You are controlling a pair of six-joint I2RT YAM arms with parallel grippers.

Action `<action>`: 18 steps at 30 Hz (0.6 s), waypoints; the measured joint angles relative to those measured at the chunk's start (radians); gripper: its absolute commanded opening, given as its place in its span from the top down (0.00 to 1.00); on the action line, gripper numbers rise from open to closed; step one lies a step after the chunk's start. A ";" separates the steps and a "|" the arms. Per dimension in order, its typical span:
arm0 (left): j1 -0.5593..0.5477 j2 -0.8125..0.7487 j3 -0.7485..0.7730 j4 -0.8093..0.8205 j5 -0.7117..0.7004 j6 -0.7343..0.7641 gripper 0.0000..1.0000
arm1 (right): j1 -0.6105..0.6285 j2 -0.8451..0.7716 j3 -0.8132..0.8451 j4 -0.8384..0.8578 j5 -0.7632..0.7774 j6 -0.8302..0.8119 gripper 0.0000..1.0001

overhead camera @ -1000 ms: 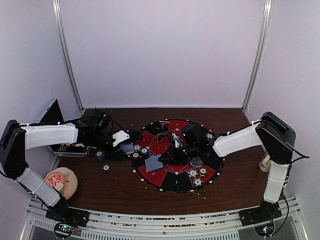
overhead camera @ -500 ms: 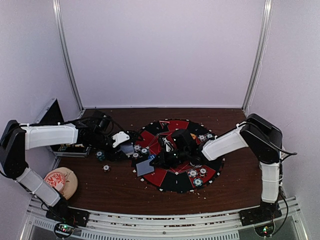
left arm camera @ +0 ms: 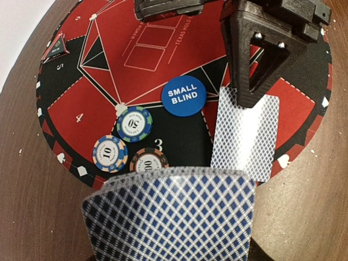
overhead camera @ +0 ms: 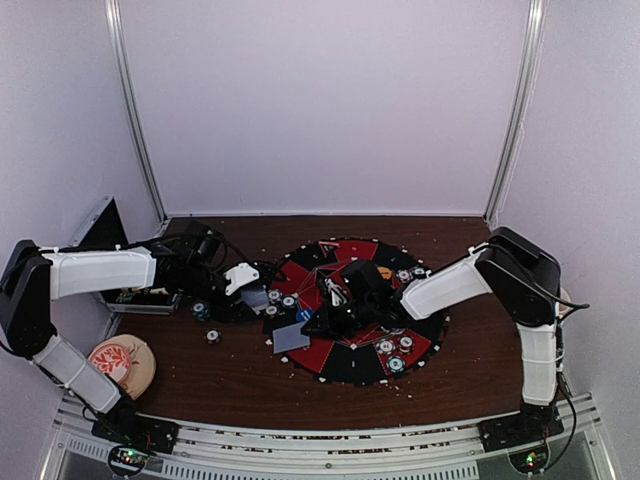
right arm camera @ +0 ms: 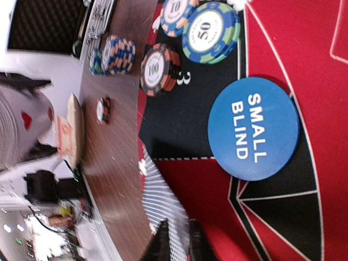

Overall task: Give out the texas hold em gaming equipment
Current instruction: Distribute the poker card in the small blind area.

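Grey-blue-backed playing cards point(left arm camera: 168, 212) are fanned in my left gripper point(overhead camera: 245, 288), which is shut on them; its fingers are hidden behind the fan. A single card point(left arm camera: 244, 136) point(overhead camera: 290, 337) lies at the near-left rim of the mat, overhanging it. My right gripper point(right arm camera: 180, 246) point(overhead camera: 313, 324) is down on that card's inner end, its jaws slightly apart around it. The blue SMALL BLIND disc point(right arm camera: 254, 128) point(left arm camera: 183, 98) lies just beyond. Three poker chip stacks, marked 100 point(right arm camera: 159, 69), 50 point(right arm camera: 209, 30) and 10 point(left arm camera: 110, 153), stand beside it.
The round red-and-black mat point(overhead camera: 350, 368) also holds chips point(overhead camera: 395, 352) at its near-right and an orange disc point(overhead camera: 385, 272). Loose chip stacks point(overhead camera: 201, 311) stand on the brown table to the left. A plate point(overhead camera: 120, 362) lies near-left; the open metal case point(overhead camera: 105, 232) is far left.
My right gripper has carried the single card left and down to the mat's near-left rim, and its jaws have started to part. The left arm has stayed still.
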 measured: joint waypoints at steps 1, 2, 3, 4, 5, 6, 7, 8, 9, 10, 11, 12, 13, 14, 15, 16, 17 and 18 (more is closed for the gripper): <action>0.000 0.000 0.000 0.000 0.000 0.000 0.49 | 0.000 0.000 0.003 -0.011 0.003 -0.005 0.76; 0.000 0.000 0.000 0.000 0.000 0.000 0.49 | 0.000 0.000 0.007 -0.029 0.009 -0.015 0.74; 0.000 0.000 0.000 0.000 0.000 0.000 0.49 | 0.000 0.000 0.010 -0.042 0.014 -0.023 0.72; 0.000 0.000 0.000 0.000 0.001 0.000 0.49 | 0.000 0.000 0.013 -0.060 0.022 -0.032 0.70; 0.000 0.000 0.000 0.000 0.001 0.000 0.49 | 0.000 0.000 0.015 -0.077 0.029 -0.041 0.68; 0.000 0.000 0.000 0.000 0.002 0.000 0.49 | 0.000 0.000 0.018 -0.092 0.034 -0.049 0.67; 0.000 0.000 0.000 0.000 0.003 0.000 0.49 | 0.000 -0.002 0.024 -0.105 0.039 -0.056 0.66; 0.000 0.000 0.000 0.000 0.003 0.000 0.49 | 0.000 -0.006 0.026 -0.114 0.045 -0.064 0.65; 0.000 0.000 0.000 0.000 0.003 0.000 0.49 | 0.000 -0.014 0.026 -0.130 0.058 -0.072 0.63; 0.000 0.000 0.000 0.000 0.004 0.000 0.49 | 0.000 -0.024 0.026 -0.151 0.069 -0.081 0.62; 0.000 0.000 0.000 0.000 0.004 0.000 0.49 | 0.000 -0.033 0.026 -0.167 0.077 -0.085 0.59; 0.000 0.000 0.000 0.000 0.005 0.000 0.49 | 0.000 -0.043 0.026 -0.184 0.090 -0.094 0.57; 0.000 0.000 0.000 -0.001 0.006 0.000 0.49 | 0.000 -0.057 0.026 -0.204 0.101 -0.104 0.55; 0.000 0.000 0.000 -0.001 0.007 0.000 0.49 | 0.000 -0.070 0.026 -0.219 0.114 -0.108 0.53; 0.000 0.000 0.000 -0.002 0.009 0.000 0.49 | 0.000 -0.090 0.026 -0.237 0.126 -0.118 0.51; 0.000 0.000 0.000 -0.004 0.011 0.000 0.49 | 0.000 -0.106 0.026 -0.245 0.137 -0.122 0.48; 0.000 0.000 0.000 -0.006 0.013 0.000 0.49 | 0.000 -0.124 0.026 -0.254 0.146 -0.129 0.46; 0.000 0.000 0.001 -0.008 0.015 0.000 0.49 | 0.000 -0.147 0.026 -0.261 0.155 -0.132 0.44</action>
